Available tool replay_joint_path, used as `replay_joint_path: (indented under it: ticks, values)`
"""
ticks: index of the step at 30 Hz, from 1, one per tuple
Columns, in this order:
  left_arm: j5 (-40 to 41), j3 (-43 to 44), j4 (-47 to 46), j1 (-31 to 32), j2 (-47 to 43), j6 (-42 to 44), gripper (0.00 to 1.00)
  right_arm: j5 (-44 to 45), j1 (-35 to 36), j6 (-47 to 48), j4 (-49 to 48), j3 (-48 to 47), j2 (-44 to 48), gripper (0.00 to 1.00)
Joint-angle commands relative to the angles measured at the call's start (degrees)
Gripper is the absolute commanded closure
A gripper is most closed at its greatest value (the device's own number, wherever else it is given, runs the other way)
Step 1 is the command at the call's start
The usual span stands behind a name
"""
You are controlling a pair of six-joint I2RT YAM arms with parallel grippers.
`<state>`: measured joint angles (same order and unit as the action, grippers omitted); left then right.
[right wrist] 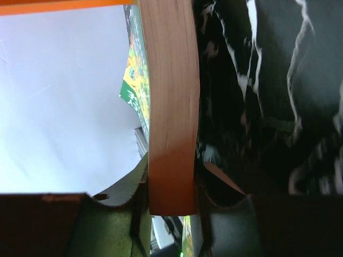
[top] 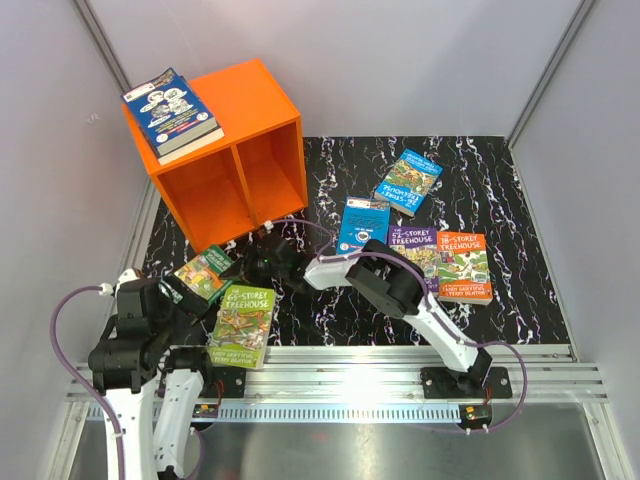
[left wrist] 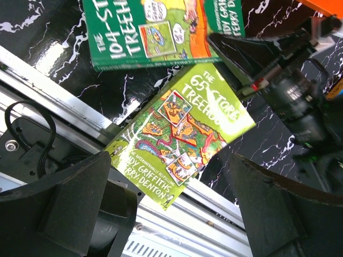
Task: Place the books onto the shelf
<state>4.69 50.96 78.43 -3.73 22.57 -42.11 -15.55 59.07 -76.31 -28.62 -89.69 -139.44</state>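
Books are lying scattered over a black, white-veined desk (top: pixel 520 200), the biggest thing in view, with pale walls closing it in. Sitting at its far left corner is the shelf (top: pixel 262 100), a bright orange cube turned at an angle, its two open compartments facing the near right. A metal rail (top: pixel 400 360) is running along the desk's near edge.

The right arm (top: pixel 400 290) is reaching left across the desk toward the shelf's front. The left arm (top: pixel 125 345) is bending low at the near left corner.

The top book (top: pixel 172 110), blue, is lying flat on the shelf's roof. On the desk's right half, a teal book (top: pixel 408 182) is lying farthest back, with a blue book (top: pixel 363 222) just nearer. A purple book (top: pixel 415 248) is partly hiding under the right arm, beside an orange book (top: pixel 463 265). At the near left, a lime book (top: pixel 242 325) is lying face up, its near end overhanging the rail, and a green book (top: pixel 203 273) is lying just behind it.

The gripped green book (right wrist: pixel 171 107) is sitting in front of the shelf, its cover showing.

The right tool (right wrist: pixel 171 201) is clamping this book, one finger pressing each side. The left tool (left wrist: pixel 171 176) is hovering over the lime book, fingers spread wide apart, touching nothing.
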Motion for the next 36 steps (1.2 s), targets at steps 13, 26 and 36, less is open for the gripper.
replay_joint_path:
  ticks: [13,26,36]
  values:
    - [-2.9,2.0,0.1,-0.1,-1.4,1.2,0.01,11.0,1.2,29.5,41.5,7.5,39.4,1.00]
    - [-6.5,-0.1,-2.1,-0.2,-3.7,1.6,0.01,18.6,-14.6,47.5,54.6,0.1,48.0,1.00]
    - [-6.3,-0.9,-2.0,-0.1,-2.5,2.9,0.01,19.4,-15.5,57.3,55.5,-19.5,34.5,1.00]
